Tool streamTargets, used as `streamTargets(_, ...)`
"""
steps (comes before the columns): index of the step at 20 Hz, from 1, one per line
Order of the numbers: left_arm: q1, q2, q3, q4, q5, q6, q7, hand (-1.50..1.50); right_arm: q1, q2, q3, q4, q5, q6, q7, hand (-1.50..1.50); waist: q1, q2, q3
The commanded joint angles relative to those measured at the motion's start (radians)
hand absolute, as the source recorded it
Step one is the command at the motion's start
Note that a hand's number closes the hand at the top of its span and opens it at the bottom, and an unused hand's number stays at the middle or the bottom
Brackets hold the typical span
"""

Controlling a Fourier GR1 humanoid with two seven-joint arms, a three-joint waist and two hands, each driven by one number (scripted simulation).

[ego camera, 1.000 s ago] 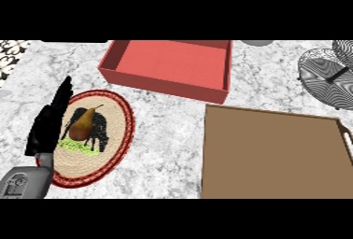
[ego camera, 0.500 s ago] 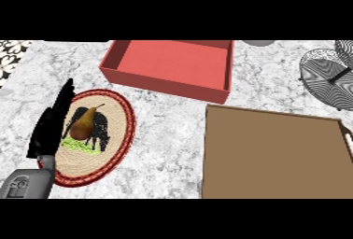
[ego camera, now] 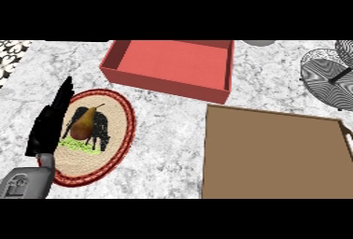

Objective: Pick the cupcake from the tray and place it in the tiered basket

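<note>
Cupcake first, and from the head view I cannot tell where it is: it does not show on the flat brown rectangular tray point(ego camera: 276, 158) at the lower right, whose low rim runs out of view at the right and bottom. Up in the top right corner I have the black-and-white striped tiered basket point(ego camera: 329, 86), cut by the view's edge, just beyond the tray's far rim. At top centre sits the red open square box point(ego camera: 165, 86), its near wall angled towards me, with white marbled counter point(ego camera: 169, 128) between it and the tray. Over on the left lies the round woven plate with a dark red rim point(ego camera: 118, 140), and on it a brownish-green pear point(ego camera: 82, 126), stem pointing away from me, lying over a dark printed figure. My left hand point(ego camera: 52, 123), black, comes up from the grey forearm point(ego camera: 24, 182) at the lower left corner; its fingers are straight and pressed together, pointing away from me, holding nothing. It overlaps the plate's left rim, just beside the pear, though I cannot tell whether it touches either.
</note>
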Motion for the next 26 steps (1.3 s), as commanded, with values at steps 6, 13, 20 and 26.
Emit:
streamTargets(6, 0.001, -0.010, -0.024, -0.049, -0.028, -0.003, 0.040, 0.00, 0.005, 0.020, -0.102, 0.220, -0.071, 0.054, -0.015, -1.50, 0.016, 0.005, 0.002)
streamTargets(13, -0.030, -0.002, 0.027, 0.014, -0.001, -0.017, -0.010, 0.00, 0.008, -0.009, -0.242, 0.208, -0.197, -0.012, -0.118, -1.50, 0.000, 0.004, 0.001)
streamTargets(20, 0.024, -0.008, 0.022, -0.010, -0.015, -0.018, -0.023, 0.00, -0.019, -0.065, -0.316, 0.180, -0.256, -0.079, -0.124, -1.50, -0.001, -0.001, 0.000)
streamTargets(26, -0.041, 0.029, 0.063, -0.012, 0.010, -0.050, 0.061, 0.00, 0.002, -0.234, -0.382, 0.209, -0.323, 0.105, -0.040, -1.50, -0.028, -0.008, 0.000)
